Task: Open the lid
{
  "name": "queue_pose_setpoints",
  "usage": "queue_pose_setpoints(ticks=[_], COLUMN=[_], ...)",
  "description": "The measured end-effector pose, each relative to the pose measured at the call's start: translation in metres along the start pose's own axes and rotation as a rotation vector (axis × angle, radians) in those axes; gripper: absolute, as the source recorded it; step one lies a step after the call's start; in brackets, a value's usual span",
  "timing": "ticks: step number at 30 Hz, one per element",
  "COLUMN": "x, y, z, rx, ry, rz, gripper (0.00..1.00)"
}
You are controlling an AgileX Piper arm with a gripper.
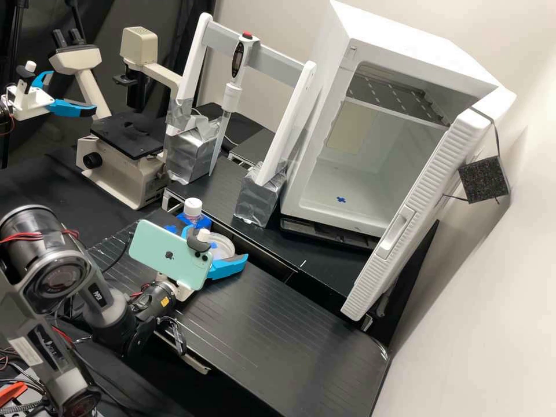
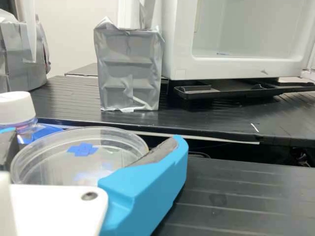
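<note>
Left to right in the high view: a microscope (image 1: 119, 174), then a white-capped bottle (image 1: 193, 207), upright near the clear dish (image 2: 54, 169) on the black desk (image 1: 278, 324). The end effector (image 1: 217, 242) is shut at the dish, its blue fingers by the near rim (whether they press on it, I can't tell). Farther right, a white cabinet (image 1: 296, 179) has its door open.

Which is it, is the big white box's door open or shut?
Open. The door of the white box is swung out to one side, and the shelf inside is in plain sight.
</note>
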Motion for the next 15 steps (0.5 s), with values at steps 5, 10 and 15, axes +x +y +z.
queue_pose_setpoints(ticks=[5, 10, 15], x=[-0.003, -0.009, -0.011], y=[0.004, 0.01, 0.013], z=[0.002, 0.002, 0.0], rx=[0.006, 0.026, 0.039], ry=[0.009, 0.02, 0.028], rz=[-0.008, -0.003, 0.011], gripper=[0.0, 0.0, 0.0])
